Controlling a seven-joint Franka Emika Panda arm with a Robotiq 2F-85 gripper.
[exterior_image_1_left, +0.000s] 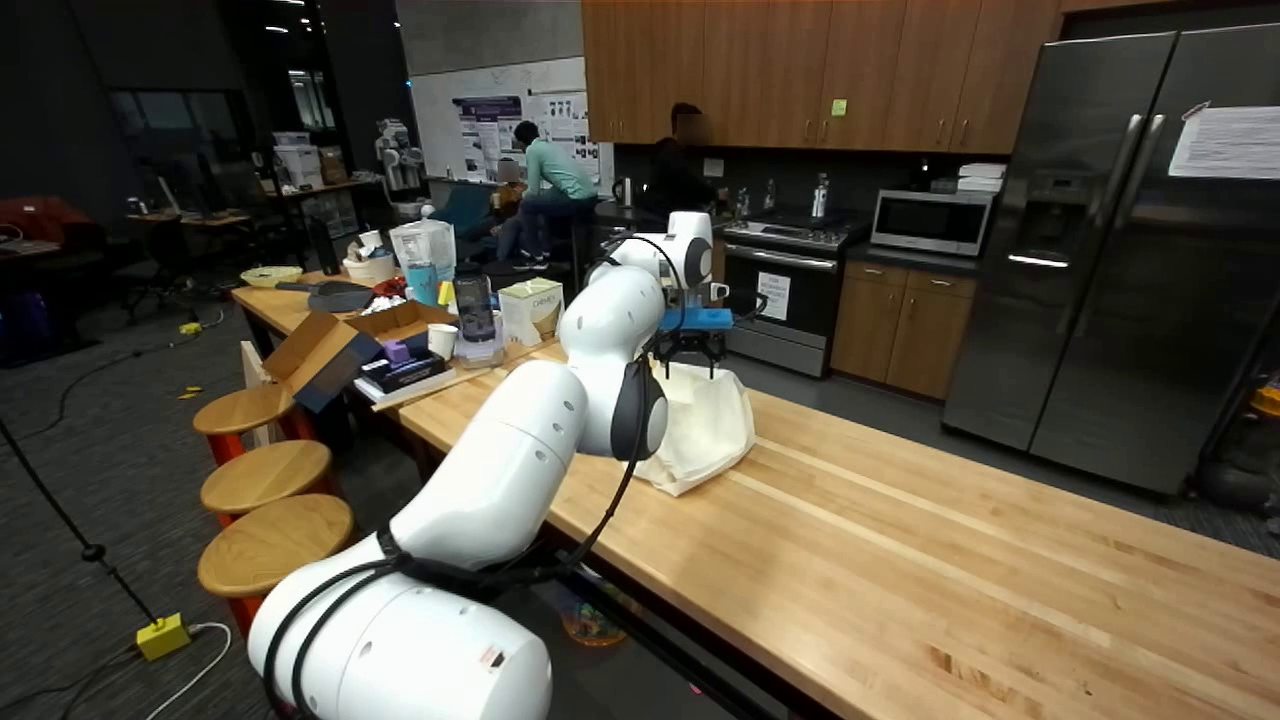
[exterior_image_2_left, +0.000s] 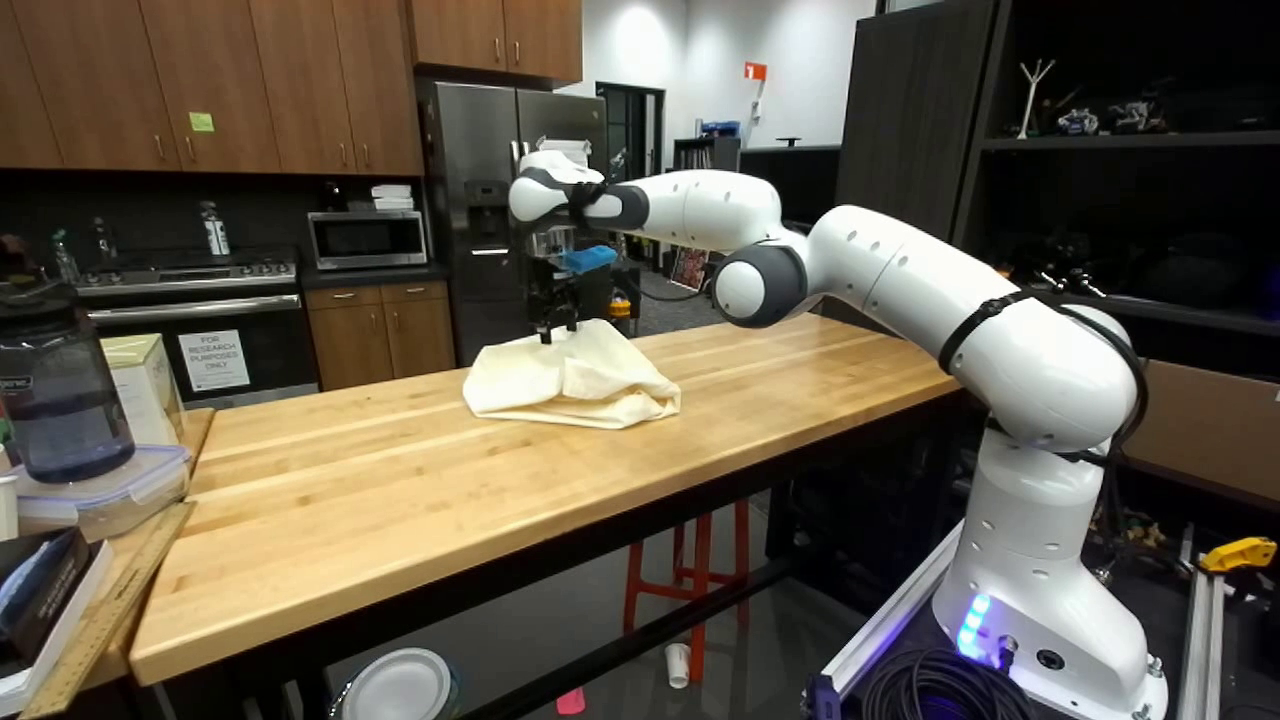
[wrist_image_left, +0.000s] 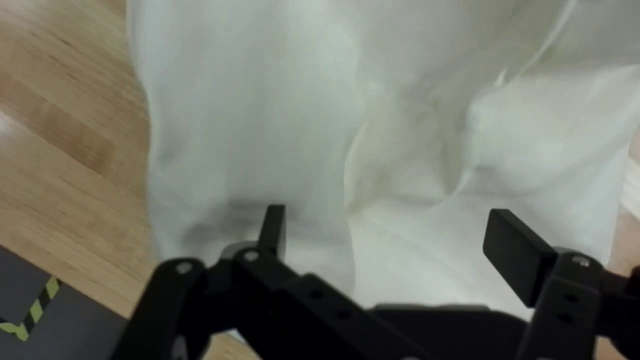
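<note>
A crumpled cream cloth, perhaps a cloth bag, lies in a loose heap on the wooden table. It shows in both exterior views (exterior_image_1_left: 705, 430) (exterior_image_2_left: 570, 385) and fills most of the wrist view (wrist_image_left: 250, 125). My black gripper points down over it, seen in both exterior views (exterior_image_1_left: 690, 368) (exterior_image_2_left: 558, 332). In the wrist view my gripper (wrist_image_left: 387, 212) has its fingers wide apart, with nothing gripped between them. The fingertips are at or just above the cloth's top; I cannot tell whether they touch it. Whatever lies under the cloth is hidden.
The wooden table (exterior_image_1_left: 950, 560) extends around the cloth. At one end stand a cardboard box (exterior_image_1_left: 320, 355), a white cup (exterior_image_1_left: 441, 340), a dark-lidded bottle (exterior_image_2_left: 62, 390) on a plastic container (exterior_image_2_left: 150, 490), and a carton (exterior_image_1_left: 531, 310). Stools (exterior_image_1_left: 275, 545) stand alongside.
</note>
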